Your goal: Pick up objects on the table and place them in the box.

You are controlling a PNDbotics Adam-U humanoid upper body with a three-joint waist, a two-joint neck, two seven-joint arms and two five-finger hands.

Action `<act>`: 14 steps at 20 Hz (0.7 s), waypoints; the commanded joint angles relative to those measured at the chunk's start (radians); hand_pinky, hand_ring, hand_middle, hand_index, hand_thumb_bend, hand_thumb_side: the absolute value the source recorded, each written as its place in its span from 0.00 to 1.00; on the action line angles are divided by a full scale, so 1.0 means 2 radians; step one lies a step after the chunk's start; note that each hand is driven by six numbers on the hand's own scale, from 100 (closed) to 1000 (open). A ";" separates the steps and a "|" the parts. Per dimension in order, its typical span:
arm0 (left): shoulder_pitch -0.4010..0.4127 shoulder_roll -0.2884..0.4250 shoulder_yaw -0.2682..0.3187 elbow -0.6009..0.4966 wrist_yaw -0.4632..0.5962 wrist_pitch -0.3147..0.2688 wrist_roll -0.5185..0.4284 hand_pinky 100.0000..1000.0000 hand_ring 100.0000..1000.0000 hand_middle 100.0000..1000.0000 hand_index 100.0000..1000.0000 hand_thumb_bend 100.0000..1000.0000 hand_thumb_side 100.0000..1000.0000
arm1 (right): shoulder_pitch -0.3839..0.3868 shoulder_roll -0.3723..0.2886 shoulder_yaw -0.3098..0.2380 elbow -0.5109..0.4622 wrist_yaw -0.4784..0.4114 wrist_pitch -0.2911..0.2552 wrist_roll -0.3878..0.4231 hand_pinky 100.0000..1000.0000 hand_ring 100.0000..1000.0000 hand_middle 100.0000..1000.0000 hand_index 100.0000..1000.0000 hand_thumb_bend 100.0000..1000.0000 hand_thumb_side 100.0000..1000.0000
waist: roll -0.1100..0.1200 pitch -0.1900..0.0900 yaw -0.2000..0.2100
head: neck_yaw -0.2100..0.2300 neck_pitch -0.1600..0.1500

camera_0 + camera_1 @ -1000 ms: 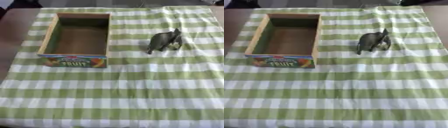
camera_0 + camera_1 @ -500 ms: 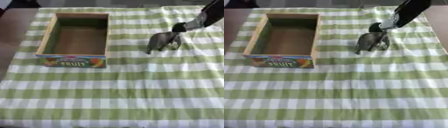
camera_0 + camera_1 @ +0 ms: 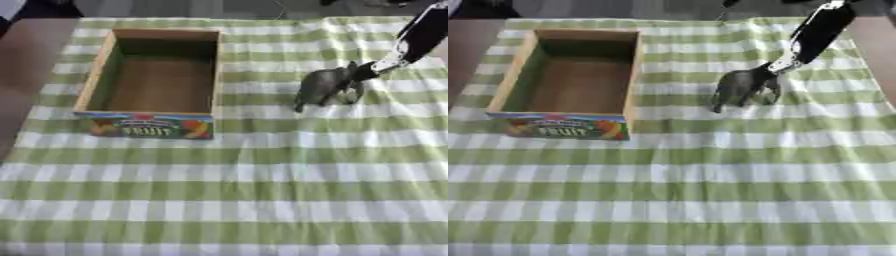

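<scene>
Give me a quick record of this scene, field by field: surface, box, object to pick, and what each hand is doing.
surface: table covered with a green and white checked cloth
box: wooden box with a FRUIT label on its front, open top, nothing inside, on the left half of the cloth
object: grey animal figure, standing on the cloth to the right of the box
right hand: right hand reaches down from the upper right and is still well above the figure; finger pose unclear
left hand: not in view
task state: figure not yet in the box
</scene>
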 commanded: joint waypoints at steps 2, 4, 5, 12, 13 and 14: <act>-0.002 0.009 -0.002 -0.011 0.003 0.000 -0.003 0.25 0.30 0.63 0.44 0.00 0.73 | -0.013 -0.003 0.007 0.015 0.015 -0.031 0.035 1.00 1.00 0.96 1.00 0.54 0.56 | -0.001 -0.008 0.002 | -0.001 -0.007; -0.003 0.009 -0.002 -0.011 0.003 0.000 -0.004 0.25 0.30 0.63 0.44 0.00 0.73 | -0.015 0.001 0.015 0.027 0.026 -0.031 0.035 1.00 1.00 0.96 1.00 0.54 0.57 | -0.001 -0.008 0.003 | -0.002 -0.007; -0.003 0.009 -0.002 -0.011 0.003 0.000 -0.004 0.25 0.30 0.63 0.44 0.00 0.73 | -0.015 0.004 0.019 0.035 0.032 -0.031 0.034 1.00 1.00 0.96 1.00 0.54 0.57 | -0.001 -0.007 0.003 | -0.002 -0.008; -0.003 0.007 -0.003 -0.011 0.004 0.001 -0.006 0.25 0.30 0.63 0.43 0.00 0.73 | -0.020 0.026 0.036 0.090 0.094 -0.029 0.004 0.98 1.00 0.93 1.00 0.55 0.57 | 0.001 -0.006 0.005 | -0.006 -0.010; -0.003 0.007 -0.003 -0.011 0.004 0.001 -0.006 0.25 0.30 0.63 0.43 0.00 0.73 | -0.020 0.029 0.038 0.098 0.102 -0.028 -0.002 0.98 1.00 0.93 1.00 0.55 0.57 | 0.001 -0.005 0.006 | -0.007 -0.010; -0.003 0.006 -0.003 -0.011 0.005 0.001 -0.006 0.25 0.29 0.62 0.43 0.00 0.73 | -0.020 0.032 0.039 0.105 0.108 -0.027 -0.007 0.98 1.00 0.93 1.00 0.55 0.57 | 0.001 -0.005 0.006 | -0.008 -0.009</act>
